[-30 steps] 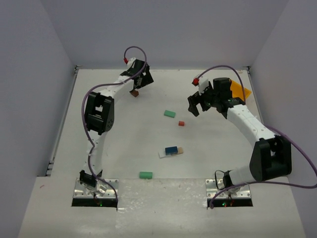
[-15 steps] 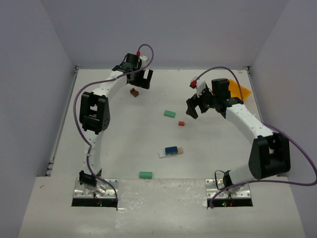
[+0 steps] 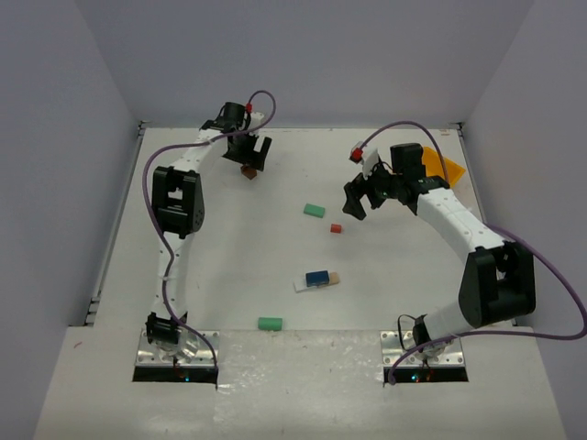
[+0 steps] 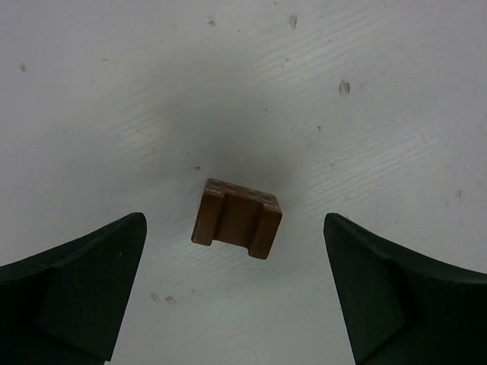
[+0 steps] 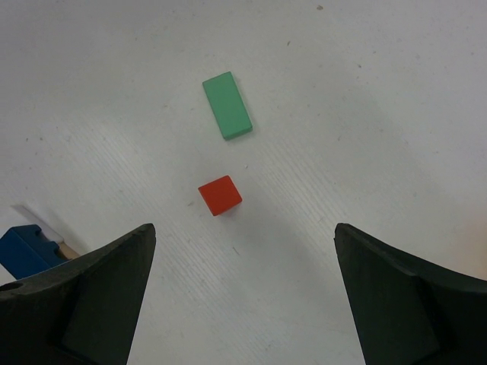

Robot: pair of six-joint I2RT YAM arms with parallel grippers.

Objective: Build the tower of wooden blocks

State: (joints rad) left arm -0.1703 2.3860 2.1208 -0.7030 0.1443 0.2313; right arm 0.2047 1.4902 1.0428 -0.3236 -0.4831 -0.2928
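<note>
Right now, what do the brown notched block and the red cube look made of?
Brown notched block: likely wood, matte brown finish; small pits along one edge, a channel cut down the middle. Red cube: probably painted wood, even matte red, crisp edges; no grain shows, so plastic stays possible.

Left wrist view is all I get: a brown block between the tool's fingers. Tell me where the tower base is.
Observer: A blue block sits on a plank mid-table, nearer the arm bases than your brown block.
Operator: Report the right tool.
Observer: The right tool is open and empty, hovering near a red block.
</note>
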